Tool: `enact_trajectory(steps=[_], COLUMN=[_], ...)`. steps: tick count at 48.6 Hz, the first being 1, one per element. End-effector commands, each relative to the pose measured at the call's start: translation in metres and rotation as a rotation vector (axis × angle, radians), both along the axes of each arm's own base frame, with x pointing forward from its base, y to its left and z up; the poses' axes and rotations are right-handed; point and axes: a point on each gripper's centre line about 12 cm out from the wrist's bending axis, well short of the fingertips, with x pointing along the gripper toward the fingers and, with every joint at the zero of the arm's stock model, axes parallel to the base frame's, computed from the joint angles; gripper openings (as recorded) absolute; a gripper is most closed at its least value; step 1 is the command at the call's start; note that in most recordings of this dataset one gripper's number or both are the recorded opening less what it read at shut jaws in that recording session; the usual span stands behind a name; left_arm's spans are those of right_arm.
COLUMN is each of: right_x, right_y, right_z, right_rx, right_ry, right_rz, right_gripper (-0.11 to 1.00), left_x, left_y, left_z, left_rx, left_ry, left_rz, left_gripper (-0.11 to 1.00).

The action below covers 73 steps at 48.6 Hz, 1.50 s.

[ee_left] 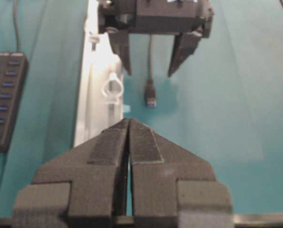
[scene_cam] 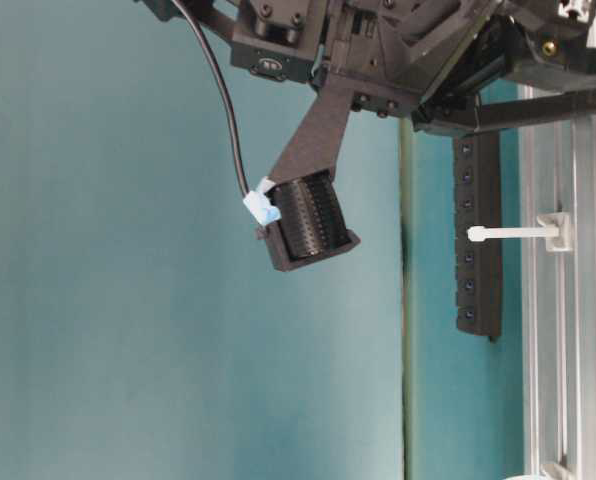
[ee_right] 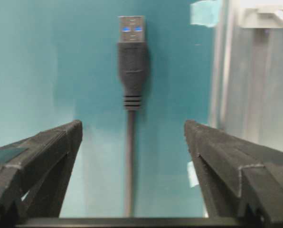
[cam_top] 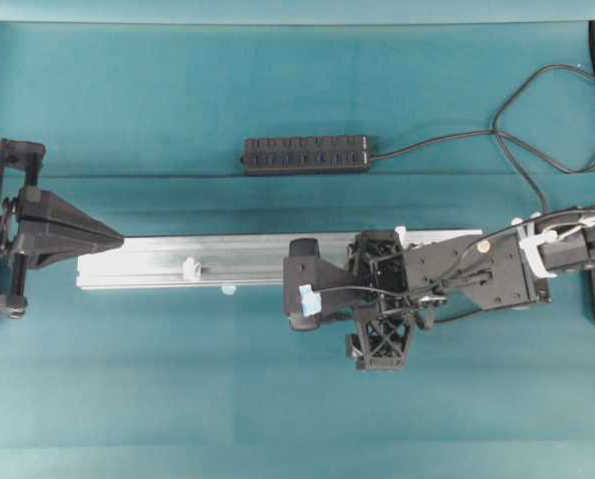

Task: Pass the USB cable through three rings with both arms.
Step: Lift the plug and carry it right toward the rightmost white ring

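The USB cable's black plug (ee_right: 132,52) lies on the teal table beside the silver rail (ee_right: 255,95), with its blue-lit end pointing away from my right wrist camera. My right gripper (ee_right: 133,124) is open, and the cable runs between its fingers without touching either one. From the left wrist view the plug (ee_left: 151,92) sits just short of the right gripper (ee_left: 151,72). My left gripper (ee_left: 129,122) is shut on nothing, its tip at the rail's left end (cam_top: 116,239). White rings stand upright on the rail (cam_top: 190,267). The right arm hides the plug from overhead.
A black multi-port hub (cam_top: 307,155) lies behind the rail (cam_top: 238,254). Its black cable (cam_top: 427,147) loops at the far right and goes under the right arm. A pale blue tab (cam_top: 228,289) sits at the rail's front edge. Black frame posts stand at both far corners.
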Motion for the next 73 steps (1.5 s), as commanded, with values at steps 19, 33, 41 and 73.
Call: enact_trajectory(steps=[19,33,41,73], right_x=[-0.0012,-0.0015,0.0037,0.0068], right_y=[0.0001,0.0,0.0005,0.0012], right_z=[-0.002,-0.0032,-0.0026,-0.0036], right_rx=[-0.007,-0.008,-0.007,-0.003], right_ry=[0.001,0.012,0.006,0.007], right_rz=[0.014,0.011,0.011,0.005], right_gripper=[0.44,0.4,0.16,-0.08], left_x=[0.001,0.0013,0.0015,0.0023], left_y=[-0.0006,-0.0003,-0.0003,0.0], left_z=[0.0038,0.0035,0.0055,0.0061], left_rx=[0.006,0.005,0.006,0.003], left_ry=[0.005,0.006,-0.006,-0.011], left_rz=[-0.004,-0.002,-0.003,-0.001], left_gripper=[0.0,0.0,0.0,0.0])
